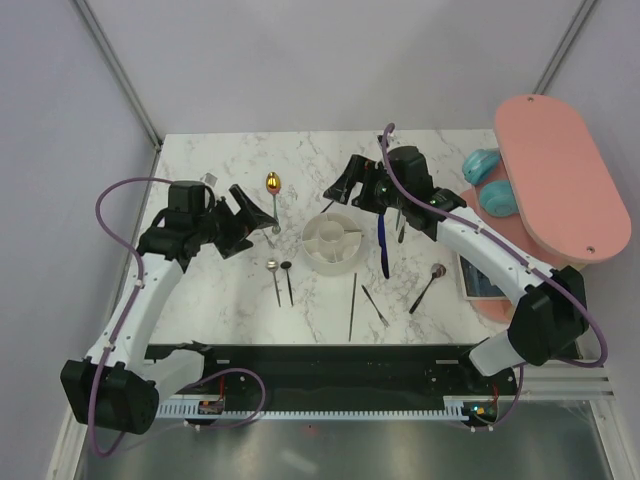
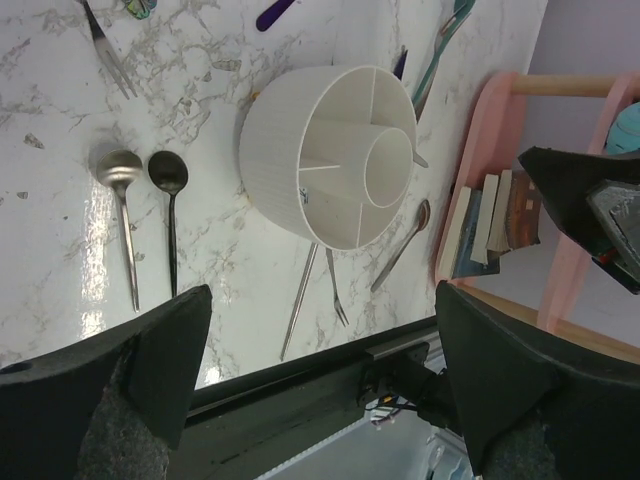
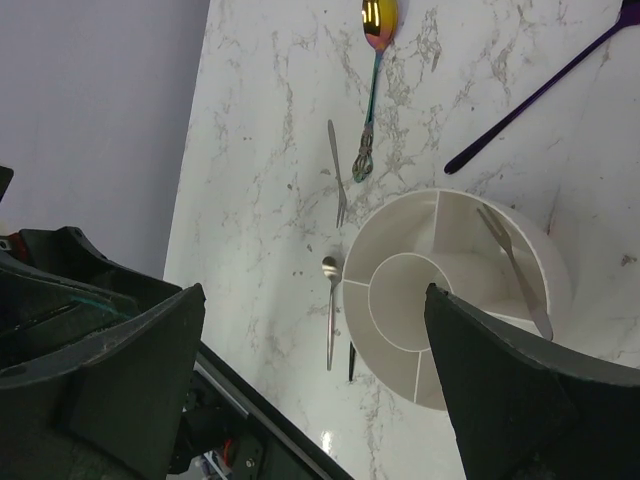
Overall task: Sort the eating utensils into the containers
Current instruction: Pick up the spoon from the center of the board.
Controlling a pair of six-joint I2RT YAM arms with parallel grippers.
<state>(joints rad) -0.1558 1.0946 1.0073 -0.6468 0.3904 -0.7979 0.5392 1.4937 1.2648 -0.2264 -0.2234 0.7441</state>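
Note:
The white round container (image 1: 333,243) stands mid-table, with one silver fork (image 3: 512,262) leaning in a ring section of the container (image 3: 400,300). Around it lie loose utensils: a gold-bowled spoon (image 1: 273,183), a silver spoon (image 1: 271,268) beside a black spoon (image 1: 286,267), a blue-handled one (image 1: 381,238), thin black sticks (image 1: 353,305), a small fork (image 1: 376,306) and another spoon (image 1: 434,275). My left gripper (image 1: 248,222) hovers left of the container, open and empty. My right gripper (image 1: 338,185) hangs just behind the container, open too, nothing between its fingers (image 3: 130,380).
A large pink oval board (image 1: 560,180) stands raised at the right, with teal objects (image 1: 490,182) beside it and books (image 2: 480,225) underneath. A purple utensil (image 3: 530,95) lies past the container. The table's black front rail (image 2: 300,380) runs along the near edge.

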